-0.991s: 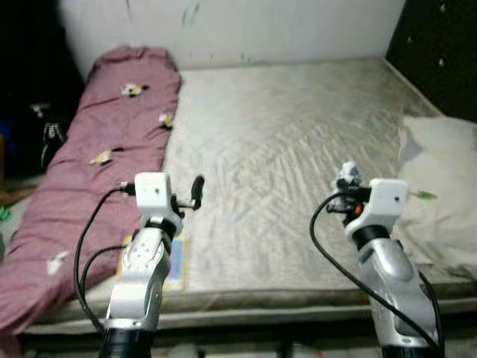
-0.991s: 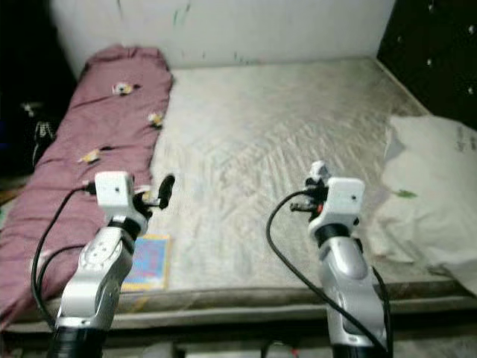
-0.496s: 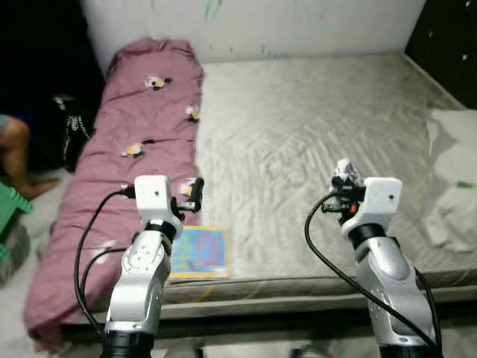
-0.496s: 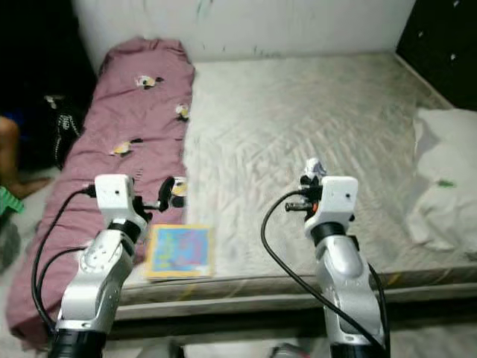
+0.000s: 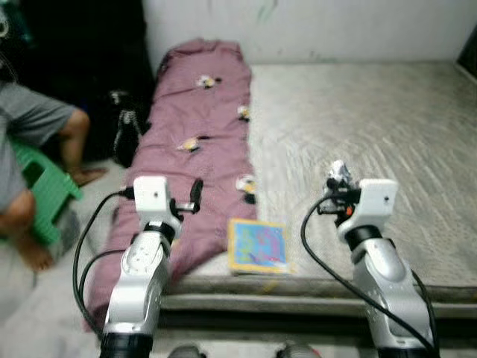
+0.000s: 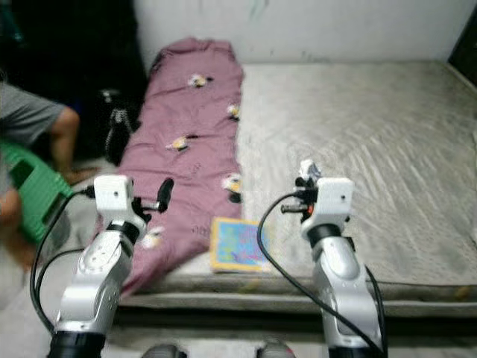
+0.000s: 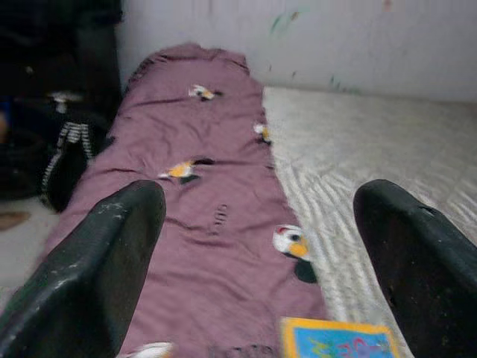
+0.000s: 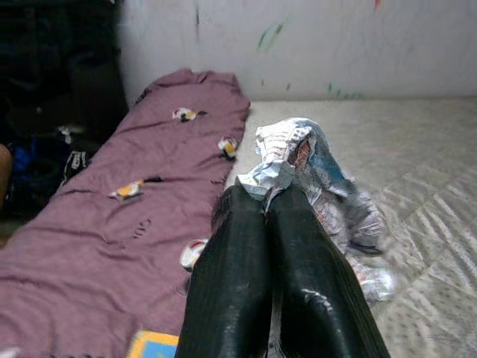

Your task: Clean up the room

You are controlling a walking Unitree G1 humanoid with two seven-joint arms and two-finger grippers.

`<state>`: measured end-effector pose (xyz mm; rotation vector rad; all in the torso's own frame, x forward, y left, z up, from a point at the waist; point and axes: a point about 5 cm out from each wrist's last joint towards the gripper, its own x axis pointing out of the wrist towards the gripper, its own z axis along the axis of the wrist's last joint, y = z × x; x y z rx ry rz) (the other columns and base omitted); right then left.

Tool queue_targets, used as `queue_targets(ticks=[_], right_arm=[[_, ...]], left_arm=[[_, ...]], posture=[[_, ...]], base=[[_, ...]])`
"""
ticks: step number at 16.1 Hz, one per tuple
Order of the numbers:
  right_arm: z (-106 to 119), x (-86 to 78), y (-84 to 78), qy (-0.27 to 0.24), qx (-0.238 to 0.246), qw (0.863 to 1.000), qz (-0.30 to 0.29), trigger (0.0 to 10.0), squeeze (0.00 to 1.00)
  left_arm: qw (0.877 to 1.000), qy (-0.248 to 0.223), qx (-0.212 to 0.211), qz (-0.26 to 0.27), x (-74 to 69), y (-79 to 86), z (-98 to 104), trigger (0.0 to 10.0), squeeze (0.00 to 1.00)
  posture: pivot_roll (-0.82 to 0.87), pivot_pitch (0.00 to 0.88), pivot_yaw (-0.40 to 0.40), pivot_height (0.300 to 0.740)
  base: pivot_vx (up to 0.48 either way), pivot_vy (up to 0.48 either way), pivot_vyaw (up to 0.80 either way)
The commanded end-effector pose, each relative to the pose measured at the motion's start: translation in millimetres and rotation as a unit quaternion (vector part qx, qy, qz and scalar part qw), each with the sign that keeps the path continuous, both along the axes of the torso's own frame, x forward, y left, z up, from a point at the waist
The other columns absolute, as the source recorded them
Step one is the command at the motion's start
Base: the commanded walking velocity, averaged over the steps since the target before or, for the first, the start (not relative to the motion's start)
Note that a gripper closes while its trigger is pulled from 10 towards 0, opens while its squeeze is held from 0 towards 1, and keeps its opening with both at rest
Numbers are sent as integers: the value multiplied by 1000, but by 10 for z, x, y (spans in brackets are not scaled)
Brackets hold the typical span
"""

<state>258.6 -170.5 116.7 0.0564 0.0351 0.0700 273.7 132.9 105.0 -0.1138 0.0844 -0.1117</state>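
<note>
Camera swung left; wrapper [image 8: 298, 160] in right gripper [image 8: 277, 195]

mattress [image 5: 387, 142]: 1 | purple blanket [image 5: 201, 142]: 1 | book [image 5: 258, 245]: 1 | crumpled wrapper [image 8: 298, 153]: 1 | green stool [image 5: 41, 195]: 1 | person [image 5: 30, 142]: 1

Two silver arms—white boxy wrist blocks, looping black cables—each ending in a black-fingered pincer [image 7: 253, 283].
</note>
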Motion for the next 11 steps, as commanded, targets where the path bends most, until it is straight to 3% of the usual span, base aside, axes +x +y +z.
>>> queue_targets(ticks=[1, 6, 9, 11], right_arm=[[59, 22, 68, -14, 9, 1000, 8, 10000, 0], [58, 21, 74, -14, -1, 1000, 14, 10000, 0], [51, 18, 78, -13, -2, 1000, 15, 10000, 0], [39, 7, 105, -12, -7, 1000, 23, 10000, 0]], left_arm=[[1000, -4, 10, 9, -7, 80, 9, 10000, 0], [1000, -19, 14, 13, 0, 84, 30, 10000, 0], [999, -24, 19, 15, -6, 83, 41, 10000, 0], [999, -28, 20, 19, -29, 76, 84, 10000, 0]], posture=[[-47, 0, 33, 740], [-46, 0, 28, 740], [-44, 0, 25, 740], [-40, 0, 24, 740]], base=[[0, 480, 0], [0, 480, 0], [0, 0, 0], [0, 0, 662]])
